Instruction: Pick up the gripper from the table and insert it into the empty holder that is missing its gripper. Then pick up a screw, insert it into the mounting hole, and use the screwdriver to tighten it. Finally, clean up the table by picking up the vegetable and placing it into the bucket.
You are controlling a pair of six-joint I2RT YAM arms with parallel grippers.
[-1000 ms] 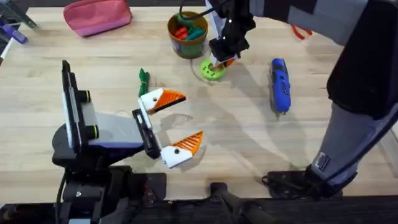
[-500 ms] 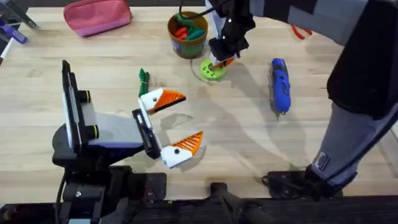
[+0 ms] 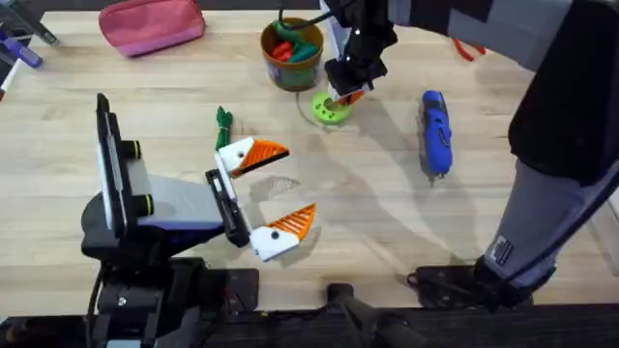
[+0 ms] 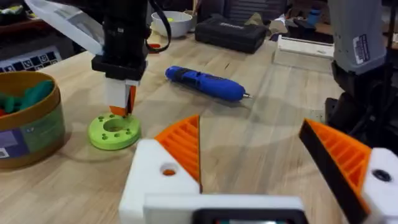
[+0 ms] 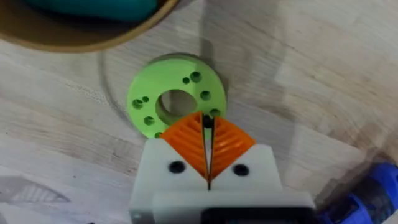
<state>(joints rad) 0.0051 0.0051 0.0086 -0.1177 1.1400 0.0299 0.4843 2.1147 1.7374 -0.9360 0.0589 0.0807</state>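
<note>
Both orange tips sit on the left tool (image 3: pixel 266 193), whose fingers stand spread wide and hold nothing, so the fitting of the orange tip (image 3: pixel 298 220) into its white holder (image 3: pixel 269 242) looks done. The screw step seems to be the one in hand. The right tool (image 3: pixel 340 97) hangs just over the green disc (image 3: pixel 330 108), which has small holes around its middle opening. Its two orange pads are pressed together with only a thin dark line between them. Whether a screw is pinched there I cannot tell.

The blue screwdriver (image 3: pixel 435 132) lies on the desk (image 3: pixel 387 222) to the right of the disc, untouched and well apart from both tools, so tightening is still ahead.

The slim dark-green vegetable (image 3: pixel 223 123) lies on the desk near the left tool's upper tip, so the clean-up is not done either.

The brown bucket (image 3: pixel 291 53) stands just beyond the disc and already holds toy pieces, red and teal-green.
</note>
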